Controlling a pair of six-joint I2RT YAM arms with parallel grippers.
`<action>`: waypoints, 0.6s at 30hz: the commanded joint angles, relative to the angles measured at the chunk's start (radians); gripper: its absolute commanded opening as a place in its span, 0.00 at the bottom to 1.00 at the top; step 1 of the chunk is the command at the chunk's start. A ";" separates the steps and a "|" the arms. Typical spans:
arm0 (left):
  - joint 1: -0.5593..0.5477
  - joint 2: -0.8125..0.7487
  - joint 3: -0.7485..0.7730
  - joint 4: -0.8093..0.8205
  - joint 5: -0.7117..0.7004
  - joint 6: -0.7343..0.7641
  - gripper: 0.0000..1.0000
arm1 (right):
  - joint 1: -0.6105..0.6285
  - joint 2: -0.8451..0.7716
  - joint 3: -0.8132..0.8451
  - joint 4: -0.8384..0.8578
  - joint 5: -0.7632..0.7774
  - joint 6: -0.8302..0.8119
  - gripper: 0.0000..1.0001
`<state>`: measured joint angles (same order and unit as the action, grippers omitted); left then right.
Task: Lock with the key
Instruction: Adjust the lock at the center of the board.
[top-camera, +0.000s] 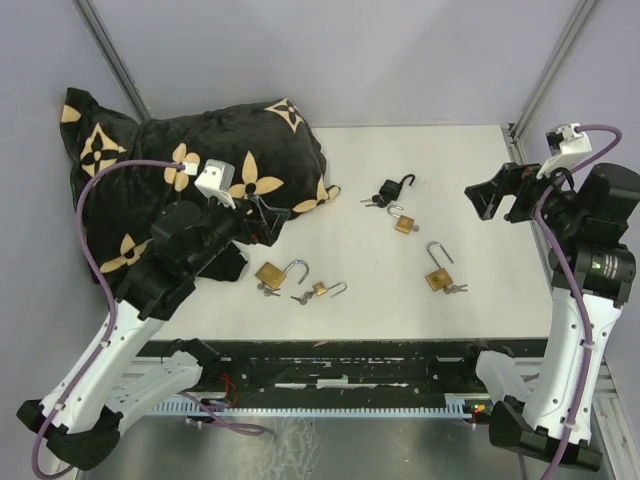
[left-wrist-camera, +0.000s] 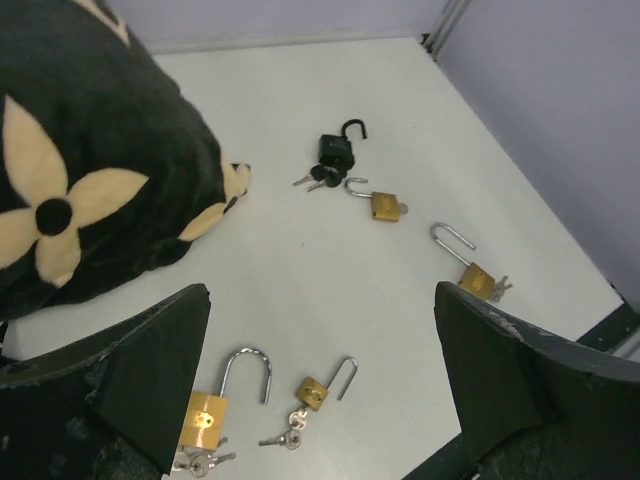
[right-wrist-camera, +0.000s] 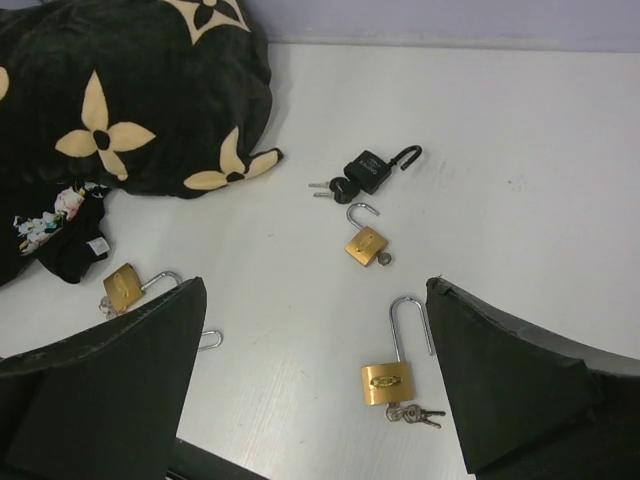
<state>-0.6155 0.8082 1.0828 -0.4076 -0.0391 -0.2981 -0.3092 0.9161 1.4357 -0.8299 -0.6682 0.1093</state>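
Left claw (top-camera: 232, 232) released and empty; right claw (top-camera: 492, 196) likewise spread, nothing in it.

Top view: five padlocks lie on the bench (top-camera: 450, 150). Every shackle I can make out stands open, so I judge nothing locked yet and all of it left to do. The left claw is hard by the flowered cushion (top-camera: 170, 160). The right claw is near the bench's right edge and the frame post (top-camera: 550, 70). The black padlock (top-camera: 390, 190) lies between the claws, nearer the right one.

Left wrist view: the near brass padlock (left-wrist-camera: 203, 420) is at the claw's left side. The smallest brass padlock (left-wrist-camera: 313, 392) is inside its gap, with keys (left-wrist-camera: 283, 438) beside it.

Right wrist view: the tall brass padlock (right-wrist-camera: 388, 382) is inside the claw's gap, keys attached. The far brass padlock (right-wrist-camera: 366, 243) lies beyond it.

Judgement: open bench ahead of both claws; the cushion is the only obstacle.
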 joint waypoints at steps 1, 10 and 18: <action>0.121 -0.018 -0.089 0.089 0.092 -0.055 0.99 | 0.059 0.046 -0.015 0.039 0.108 0.019 0.99; 0.367 -0.044 -0.402 0.380 0.318 -0.240 0.99 | 0.181 0.154 -0.086 0.077 0.109 -0.024 0.99; 0.110 -0.022 -0.533 0.414 0.120 -0.229 0.99 | 0.242 0.209 -0.210 0.139 -0.102 -0.147 0.99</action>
<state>-0.3458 0.7788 0.5529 -0.0910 0.1886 -0.5083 -0.0887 1.1172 1.2736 -0.7727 -0.6350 0.0437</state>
